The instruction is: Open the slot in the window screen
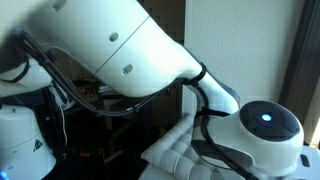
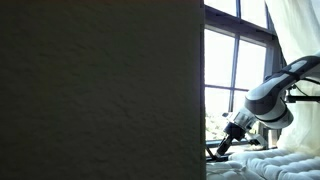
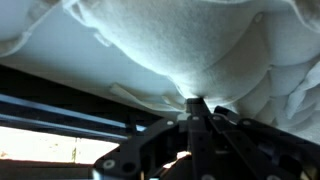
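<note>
Tool is fully shut, tips pressed together with nothing visible between them, aimed low at the bottom rail of the window. The screen slot probably sits just ahead of the tips, long axis along that rail, but it's not discernible. Quilted padding crowds the wrist view, and the arm and a dark panel block the rest.

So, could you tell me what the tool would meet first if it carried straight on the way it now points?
Most likely the white quilted cloth right ahead of the shut tool; whether they already touch is unclear.
</note>
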